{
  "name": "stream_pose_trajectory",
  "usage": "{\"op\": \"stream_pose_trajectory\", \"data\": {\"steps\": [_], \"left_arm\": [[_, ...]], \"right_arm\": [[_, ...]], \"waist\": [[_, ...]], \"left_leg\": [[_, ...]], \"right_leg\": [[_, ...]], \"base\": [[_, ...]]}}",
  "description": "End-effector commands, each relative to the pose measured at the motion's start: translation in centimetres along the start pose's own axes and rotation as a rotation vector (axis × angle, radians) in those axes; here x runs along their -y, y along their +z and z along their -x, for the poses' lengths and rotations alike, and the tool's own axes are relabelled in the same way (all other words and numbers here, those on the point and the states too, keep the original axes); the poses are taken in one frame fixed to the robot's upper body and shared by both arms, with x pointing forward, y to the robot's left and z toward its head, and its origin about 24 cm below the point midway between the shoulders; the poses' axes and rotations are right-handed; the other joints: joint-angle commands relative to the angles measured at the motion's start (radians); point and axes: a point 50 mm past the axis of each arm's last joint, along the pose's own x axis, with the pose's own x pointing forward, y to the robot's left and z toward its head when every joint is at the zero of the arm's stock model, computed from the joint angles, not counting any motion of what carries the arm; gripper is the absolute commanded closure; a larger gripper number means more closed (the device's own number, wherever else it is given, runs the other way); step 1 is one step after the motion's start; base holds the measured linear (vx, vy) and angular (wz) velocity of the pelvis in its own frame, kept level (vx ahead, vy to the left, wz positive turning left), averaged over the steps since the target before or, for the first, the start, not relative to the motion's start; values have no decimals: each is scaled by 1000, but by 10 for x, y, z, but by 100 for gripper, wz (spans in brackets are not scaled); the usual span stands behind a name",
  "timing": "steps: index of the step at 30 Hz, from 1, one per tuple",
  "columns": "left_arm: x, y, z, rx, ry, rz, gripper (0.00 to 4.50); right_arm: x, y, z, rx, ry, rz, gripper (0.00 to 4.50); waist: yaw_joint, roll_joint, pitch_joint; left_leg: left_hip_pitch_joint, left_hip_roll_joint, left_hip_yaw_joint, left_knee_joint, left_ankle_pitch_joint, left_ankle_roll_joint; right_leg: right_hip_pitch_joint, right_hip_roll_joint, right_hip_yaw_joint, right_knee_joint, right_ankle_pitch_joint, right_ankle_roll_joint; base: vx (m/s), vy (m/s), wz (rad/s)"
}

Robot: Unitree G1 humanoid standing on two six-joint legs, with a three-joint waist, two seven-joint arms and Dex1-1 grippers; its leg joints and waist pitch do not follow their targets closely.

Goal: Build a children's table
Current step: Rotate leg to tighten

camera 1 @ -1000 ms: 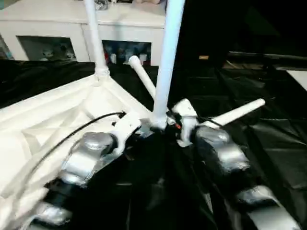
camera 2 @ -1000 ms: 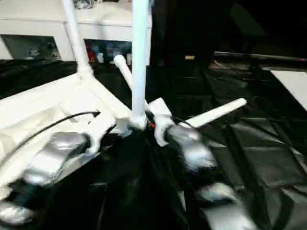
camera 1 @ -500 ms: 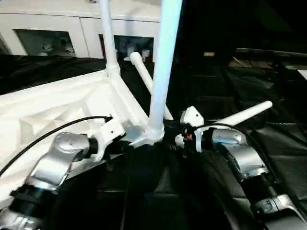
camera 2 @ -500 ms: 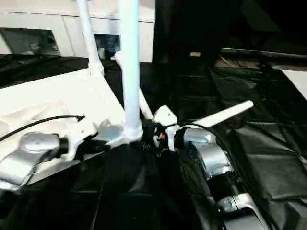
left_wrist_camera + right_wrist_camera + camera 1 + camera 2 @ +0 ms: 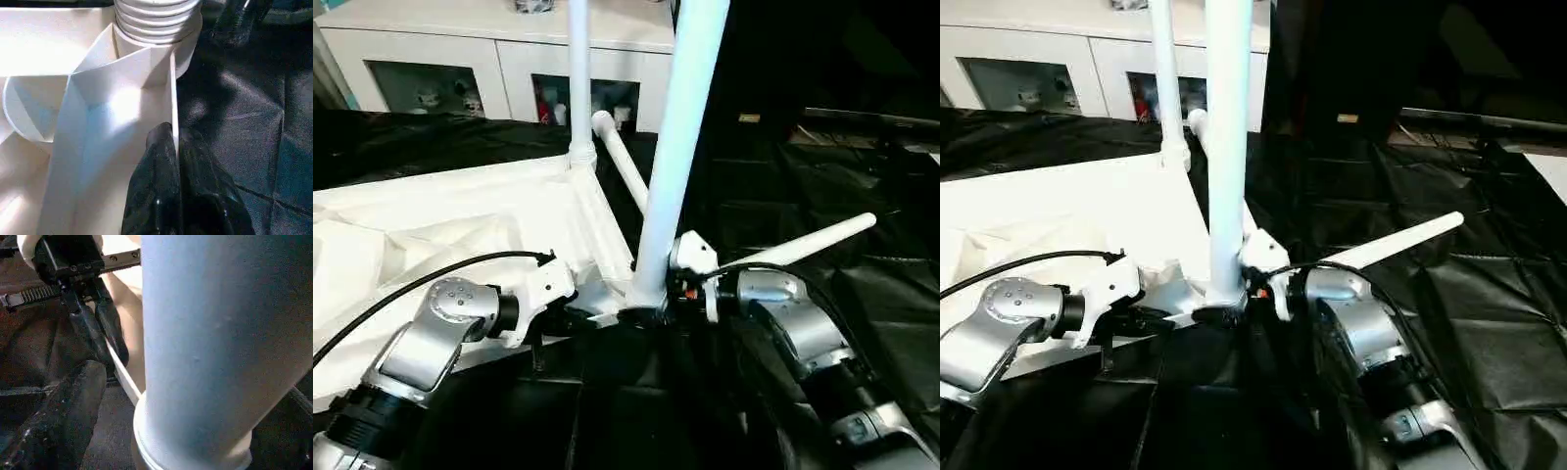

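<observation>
Pinching the thin edge wall of the tabletop [image 5: 98, 122], your left gripper [image 5: 172, 142] has its two black fingers [image 5: 156, 196] pressed together on that rim, just beside the ribbed corner socket [image 5: 156, 22]. Your right gripper [image 5: 110, 382] stands spread wide about the foot of the near leg [image 5: 671, 157], one black finger [image 5: 58, 426] lying alongside the tube; you cannot tell whether it actually presses on the leg. That leg stands upright in the near corner socket of the upturned tabletop, which lies underside up on the black sheet [image 5: 803, 186], its braces showing. You see a second leg [image 5: 578, 73] standing upright in the far corner socket, while a third leg [image 5: 622, 162] lies loose on the sheet just beyond the tabletop's edge, and a fourth leg [image 5: 803, 245] lies slantwise behind your right wrist. Behind it all you have the white cabinet [image 5: 489, 49] with glass doors.
</observation>
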Motion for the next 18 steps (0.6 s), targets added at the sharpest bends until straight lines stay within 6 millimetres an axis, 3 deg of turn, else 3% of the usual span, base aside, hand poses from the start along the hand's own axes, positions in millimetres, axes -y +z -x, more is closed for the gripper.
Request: {"op": "stream_pose_trajectory", "data": {"steps": [1,7,18], "left_arm": [[6,19,-2,97,-62,-57,450],[6,17,-1,91,-60,-53,450],[7,15,-2,86,-68,-45,450]], "right_arm": [[-1,2,2,-1,12,29,18],[0,0,4,-4,19,13,18],[-1,-9,2,-39,21,-1,124]], "waist": [[0,5,-68],[1,5,-67],[2,8,-63]], "left_leg": [[4,42,-13,-53,-64,64],[4,42,-13,-52,-81,60],[4,43,-16,-51,-134,34]], "right_leg": [[61,-82,59,-53,-10,-214],[61,-83,58,-55,-43,-212],[57,-84,59,-62,-145,-189]], "base": [[0,0,0],[0,0,0],[0,0,0]]}}
